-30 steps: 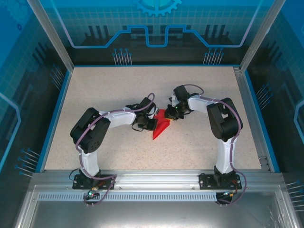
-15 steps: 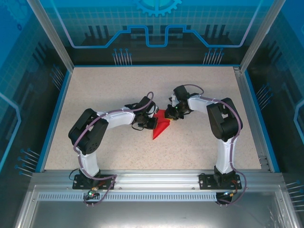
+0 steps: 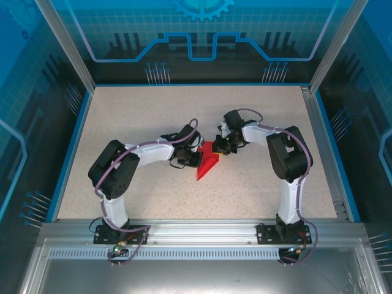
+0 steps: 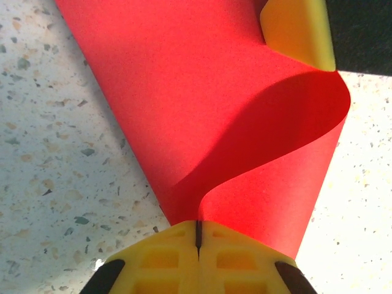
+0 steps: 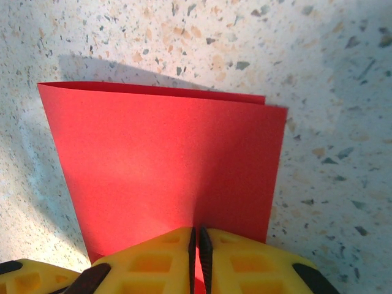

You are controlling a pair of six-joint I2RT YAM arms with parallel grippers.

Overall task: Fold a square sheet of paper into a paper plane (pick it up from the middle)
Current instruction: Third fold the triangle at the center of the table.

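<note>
Your red paper sheet [image 3: 208, 161] sits mid-frame in the top view, on the speckled tabletop [image 3: 141, 116], between the two arms. It's folded into a narrow wedge. The long axis runs diagonally, wide end at the upper right and sharp tip pointing to the lower left of the frame.

Your left gripper [image 4: 198, 236] is at the bottom centre of the left wrist view. Its yellow fingers are pressed together with only a thin slit between them, pinching the sheet's edge. From there the paper bows up in a loose curl toward the upper right of that frame, where another yellow finger [image 4: 300, 30] touches it.

Your right gripper [image 5: 197, 244] is at the bottom centre of the right wrist view, jaws slightly open around the sheet's near edge. Here the paper lies flat on the table as a doubled layer, the second layer's edge peeking out along the top. Its shadow falls to the upper left.
</note>
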